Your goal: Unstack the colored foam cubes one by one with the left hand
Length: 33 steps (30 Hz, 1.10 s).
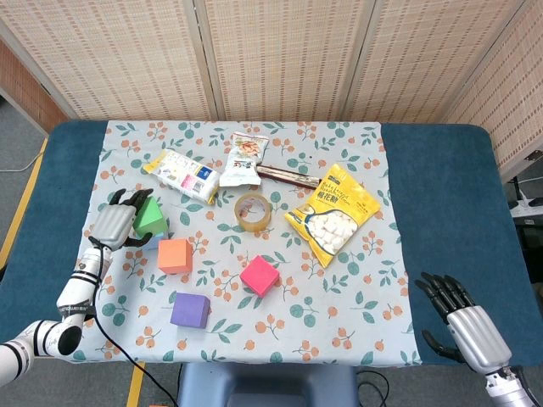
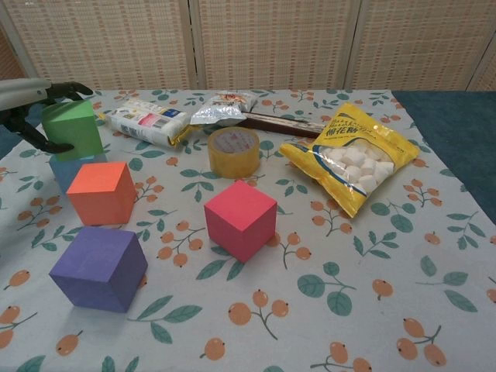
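A green foam cube [image 2: 74, 128] sits tilted on top of a light blue cube [image 2: 63, 170] at the left of the floral cloth. My left hand [image 2: 29, 99] grips the green cube [image 1: 150, 218], fingers over its top and thumb against its near face; in the head view the left hand [image 1: 117, 224] is just left of the cube. An orange cube [image 2: 101, 192], a purple cube [image 2: 98, 268] and a pink cube [image 2: 240, 219] stand singly on the cloth. My right hand [image 1: 462, 320] rests open at the near right edge, far from the cubes.
A roll of yellow tape [image 1: 253, 210] lies behind the pink cube. A yellow marshmallow bag [image 1: 333, 214] lies to the right, and snack packets [image 1: 181, 175] [image 1: 243, 159] lie along the far side. Blue table surface [image 1: 441, 195] borders the cloth.
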Each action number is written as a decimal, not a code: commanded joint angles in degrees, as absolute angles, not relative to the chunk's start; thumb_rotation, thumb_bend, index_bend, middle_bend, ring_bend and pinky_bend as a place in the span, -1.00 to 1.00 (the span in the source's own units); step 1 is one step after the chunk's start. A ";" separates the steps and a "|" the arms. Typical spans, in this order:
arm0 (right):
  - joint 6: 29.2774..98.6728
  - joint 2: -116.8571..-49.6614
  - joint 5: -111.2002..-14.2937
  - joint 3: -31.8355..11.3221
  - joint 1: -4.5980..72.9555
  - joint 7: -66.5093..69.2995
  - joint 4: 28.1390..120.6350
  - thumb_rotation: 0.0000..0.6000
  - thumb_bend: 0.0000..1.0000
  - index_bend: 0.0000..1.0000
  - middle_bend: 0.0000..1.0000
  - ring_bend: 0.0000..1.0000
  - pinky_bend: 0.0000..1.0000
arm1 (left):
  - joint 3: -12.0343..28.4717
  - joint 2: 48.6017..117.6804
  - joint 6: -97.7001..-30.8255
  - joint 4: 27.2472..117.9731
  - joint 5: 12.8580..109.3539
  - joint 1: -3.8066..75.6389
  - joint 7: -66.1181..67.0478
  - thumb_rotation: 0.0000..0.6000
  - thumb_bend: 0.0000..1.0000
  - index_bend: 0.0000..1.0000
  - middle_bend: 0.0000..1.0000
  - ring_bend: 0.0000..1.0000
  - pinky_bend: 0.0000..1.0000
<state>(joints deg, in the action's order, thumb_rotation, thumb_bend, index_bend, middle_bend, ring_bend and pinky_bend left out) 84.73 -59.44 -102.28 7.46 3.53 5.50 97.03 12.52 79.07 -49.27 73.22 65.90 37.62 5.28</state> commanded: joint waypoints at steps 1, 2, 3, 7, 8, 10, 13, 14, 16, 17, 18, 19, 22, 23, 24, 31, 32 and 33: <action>84.52 -59.47 -102.14 7.46 3.59 5.43 97.01 1.00 -0.46 -1.00 -1.00 -1.00 -1.00 | 12.54 79.06 -49.43 73.42 65.48 37.62 4.92 1.00 -0.38 -0.88 -0.51 -0.15 -0.72; 84.44 -59.48 -102.09 7.45 3.61 5.37 96.99 1.00 -0.46 -1.00 -1.00 -1.00 -1.00 | 12.56 79.15 -49.68 73.42 65.44 37.60 4.83 1.00 -0.37 -0.79 -0.41 -0.08 -0.68; 84.32 -59.50 -102.03 7.46 3.64 5.35 97.01 1.00 -0.46 -1.00 -1.00 -1.00 -1.00 | 12.68 79.38 -50.25 73.36 65.41 37.51 4.62 1.00 -0.34 -0.68 -0.32 -0.03 -0.64; 83.93 -59.46 -101.88 7.55 3.73 5.35 97.10 1.00 -0.46 -1.00 -1.00 -1.00 -1.00 | 13.01 80.41 -52.71 72.57 66.24 37.21 3.63 1.00 -0.17 -0.37 -0.09 0.03 -0.54; 83.87 -59.43 -101.86 7.57 3.75 5.37 97.15 1.00 -0.46 -1.00 -1.00 -1.00 -1.00 | 13.12 80.66 -53.36 72.28 66.67 37.16 3.14 1.00 -0.13 -0.33 -0.05 0.02 -0.52; 83.84 -59.40 -101.84 7.59 3.75 5.32 97.20 1.00 -0.46 -1.00 -1.00 -1.00 -1.00 | 13.32 81.13 -54.64 71.52 67.68 37.06 1.83 1.00 -0.07 -0.26 0.01 0.02 -0.50; 83.84 -59.39 -101.70 7.53 3.74 5.35 97.23 1.00 -0.46 -1.00 -1.00 -1.00 -1.00 | 13.52 81.43 -55.58 70.84 68.70 37.02 -0.12 1.00 0.00 -0.17 0.05 0.03 -0.46; 83.78 -59.37 -101.66 7.55 3.74 5.34 97.24 1.00 -0.46 -1.00 -1.00 -1.00 -1.00 | 13.60 81.59 -56.15 70.65 69.14 37.00 -0.59 1.00 0.01 -0.15 0.05 0.04 -0.45; 83.67 -59.38 -101.62 7.57 3.80 5.48 97.30 1.00 -0.46 -1.00 -1.00 -1.00 -1.00 | 13.91 82.38 -57.74 70.08 70.49 37.03 -2.50 1.00 0.01 -0.13 0.06 0.04 -0.45; 83.66 -59.45 -101.58 7.53 3.83 5.64 97.30 1.00 -0.46 -1.00 -1.00 -1.00 -1.00 | 14.04 82.88 -58.36 69.89 71.19 37.15 -3.54 1.00 0.01 -0.14 0.06 0.04 -0.44; 83.58 -59.54 -101.51 7.50 3.88 5.89 97.26 1.00 -0.46 -1.00 -1.00 -1.00 -1.00 | 14.10 83.59 -58.68 69.64 72.03 37.50 -4.80 1.00 0.01 -0.14 0.06 0.04 -0.42; 83.46 -59.60 -101.43 7.49 3.94 6.09 97.23 1.00 -0.46 -1.00 -1.00 -1.00 -1.00 | 14.08 84.19 -58.63 69.43 72.60 37.91 -5.51 1.00 0.01 -0.14 0.06 0.04 -0.41; 83.60 -59.85 -101.35 7.28 4.06 6.82 97.11 1.00 -0.46 -1.00 -1.00 -1.00 -1.00 | 13.62 86.28 -57.55 69.33 74.54 39.82 -6.58 1.00 0.00 -0.16 0.04 0.03 -0.40; 83.71 -59.92 -101.33 7.20 4.08 7.07 97.03 1.00 -0.46 -1.00 -1.00 -1.00 -1.00 | 13.41 86.97 -56.99 69.36 75.04 40.53 -6.42 1.00 0.00 -0.16 0.04 0.03 -0.40; 83.94 -60.02 -101.28 7.06 4.08 7.41 96.89 1.00 -0.46 -1.00 -1.00 -1.00 -1.00 | 13.16 88.04 -56.39 69.39 75.67 41.46 -6.03 1.00 0.00 -0.17 0.04 0.03 -0.40; 84.04 -59.99 -101.21 6.90 4.46 10.00 96.00 1.00 -0.46 -1.00 -1.00 -1.00 -1.00 | 12.32 95.30 -52.79 65.66 76.97 46.41 -2.77 1.00 -0.01 -0.18 0.03 0.02 -0.40; 84.09 -59.88 -101.18 6.87 4.51 10.39 95.94 1.00 -0.46 -1.00 -1.00 -1.00 -1.00 | 12.44 96.11 -52.48 64.80 76.69 46.78 -2.67 1.00 -0.01 -0.18 0.03 0.02 -0.40; 84.16 -59.77 -101.10 6.82 4.54 10.72 95.87 1.00 -0.46 -1.00 -1.00 -1.00 -1.00 | 12.60 96.77 -52.15 63.97 76.37 47.09 -2.76 1.00 -0.01 -0.19 0.03 0.02 -0.40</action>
